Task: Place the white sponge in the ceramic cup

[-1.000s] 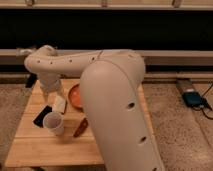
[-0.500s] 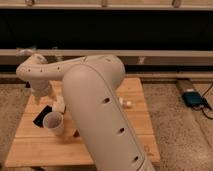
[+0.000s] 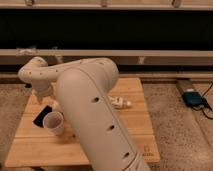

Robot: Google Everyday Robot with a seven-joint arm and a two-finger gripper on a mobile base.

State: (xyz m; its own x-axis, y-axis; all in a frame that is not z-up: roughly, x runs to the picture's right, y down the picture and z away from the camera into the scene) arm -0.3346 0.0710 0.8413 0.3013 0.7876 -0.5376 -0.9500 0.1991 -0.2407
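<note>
The ceramic cup (image 3: pixel 53 121) is a small plain white one, no handle, slightly tapered. It's standing upright with its mouth facing up, on the wooden table (image 3: pixel 135 135). The gripper (image 3: pixel 43 97) hangs at the end of the big bent white arm (image 3: pixel 85 100), just up and to the left of the cup, close to it but apart as far as I can see. It's part open and holding nothing.

I can't pick out the white sponge for sure. There's a small pale patch just above the cup's rim against the arm, but I can't tell what it is.

A black flat rectangle (image 3: pixel 42 115) lies just beside the cup's left side, below the gripper. A white printed bottle or tube (image 3: pixel 121 103) sits well off to the cup's right.
</note>
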